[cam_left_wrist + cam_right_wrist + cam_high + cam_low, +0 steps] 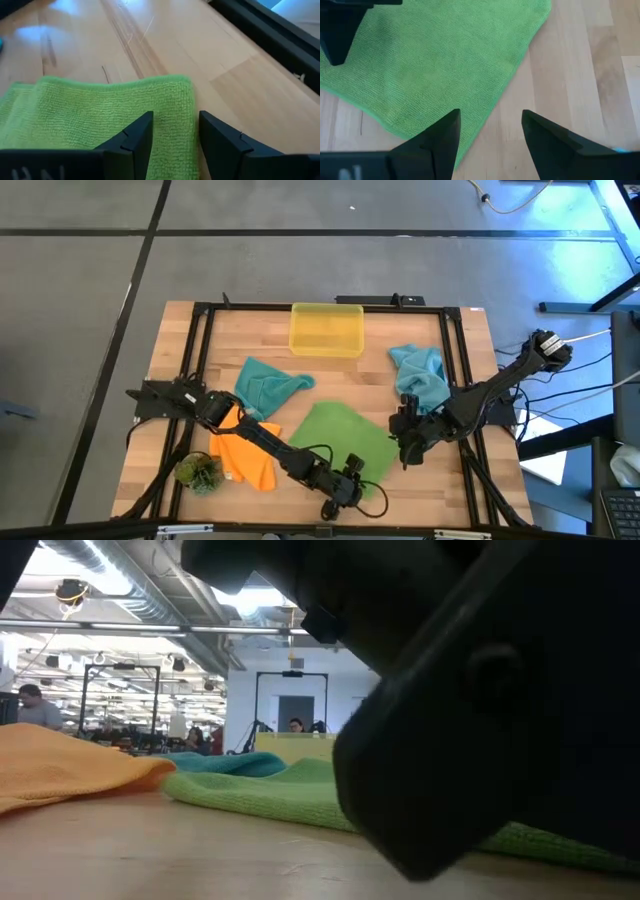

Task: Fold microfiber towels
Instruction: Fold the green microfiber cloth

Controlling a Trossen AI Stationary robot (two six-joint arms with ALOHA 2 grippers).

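A green towel lies spread flat on the wooden table, near its middle. My left gripper is open at the towel's near corner, and the towel's edge runs under the gap between its fingers. My right gripper is open above the towel's right edge, its fingers over cloth and bare wood. An orange towel lies crumpled at the near left. One teal towel lies behind it, and another at the far right.
A yellow translucent bin stands at the table's far edge. A small green plant tuft sits near the front left corner. A black frame rail runs along the table's sides. In the low view a dark gripper body blocks the right half.
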